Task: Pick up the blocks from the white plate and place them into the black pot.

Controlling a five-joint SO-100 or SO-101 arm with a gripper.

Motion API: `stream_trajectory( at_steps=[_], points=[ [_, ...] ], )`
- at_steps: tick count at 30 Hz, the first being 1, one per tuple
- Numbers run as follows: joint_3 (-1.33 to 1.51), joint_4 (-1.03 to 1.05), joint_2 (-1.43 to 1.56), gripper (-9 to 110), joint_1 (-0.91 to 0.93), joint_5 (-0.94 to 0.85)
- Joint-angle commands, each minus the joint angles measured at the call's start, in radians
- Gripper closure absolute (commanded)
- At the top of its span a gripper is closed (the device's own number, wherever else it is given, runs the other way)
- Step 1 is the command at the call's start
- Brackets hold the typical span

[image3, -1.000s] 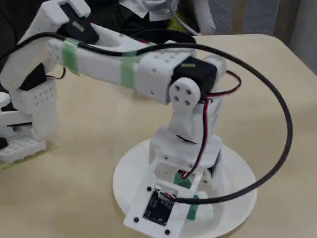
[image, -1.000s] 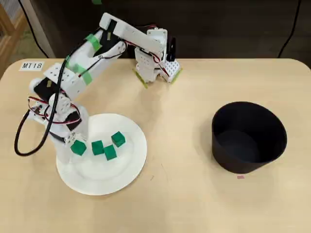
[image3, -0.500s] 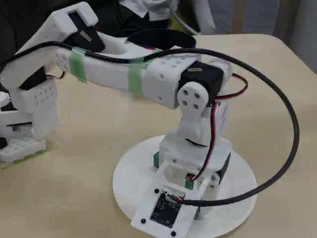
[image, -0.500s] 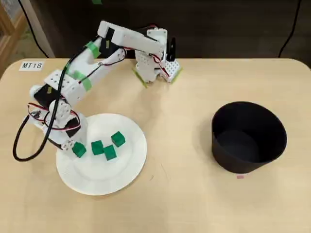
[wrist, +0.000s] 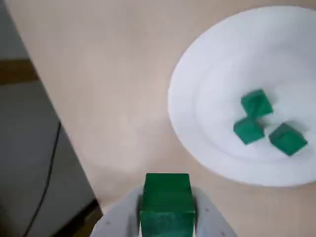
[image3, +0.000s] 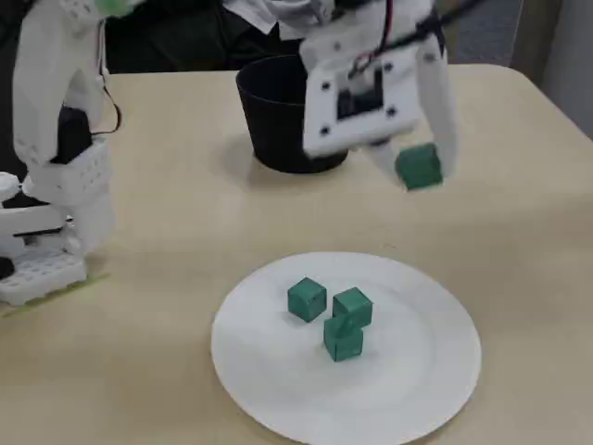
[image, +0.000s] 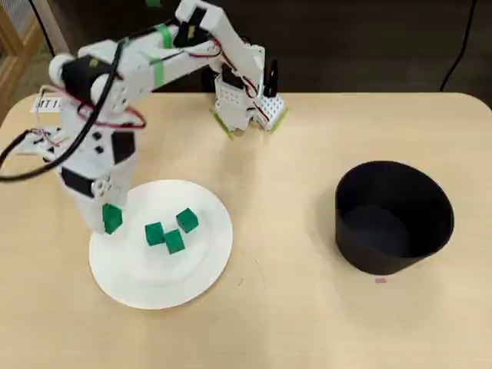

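Observation:
My gripper (image: 110, 219) is shut on one green block (image: 112, 218), held up in the air over the left rim of the white plate (image: 196, 270). The wrist view has the held block (wrist: 166, 202) between the white fingers, with the plate (wrist: 197, 133) off to the right. In the fixed view the gripper (image3: 417, 167) carries the block (image3: 419, 167) well above the plate (image3: 278, 389). Three more green blocks (image: 169, 232) lie close together on the plate, also seen as blocks (image3: 332, 313) in the fixed view. The black pot (image: 393, 217) stands far right; its inside looks dark.
The arm's base (image: 244, 104) is clamped at the table's back edge, with red and black cables looping off the arm at the left. A paper label (image: 48, 103) lies at the back left. Bare tabletop separates plate and pot.
The gripper has lifted off the plate with one green block in it, and the arm has risen and swung. The other three blocks have stayed in place.

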Motion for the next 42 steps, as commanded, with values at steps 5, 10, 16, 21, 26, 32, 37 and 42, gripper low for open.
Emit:
stream_trajectory(
  at_steps=[5,10,16,21,26,32,37,42],
  points=[
    [0.509,-0.262,0.482,104,-0.552,0.135],
    [0.729,-0.39,0.499,104,-0.873,0.19],
    [0.756,-0.46,0.38,104,-1.014,0.189],
    [0.755,-0.512,0.314,104,-1.035,0.189],
    [0.753,-0.577,0.264,104,-1.009,0.19],
    [0.75,-0.552,0.259,86,-0.974,0.17],
    [0.749,-0.506,0.278,73,-0.957,0.155],
    [0.732,-0.489,0.29,103,-0.927,0.124]
  ],
)
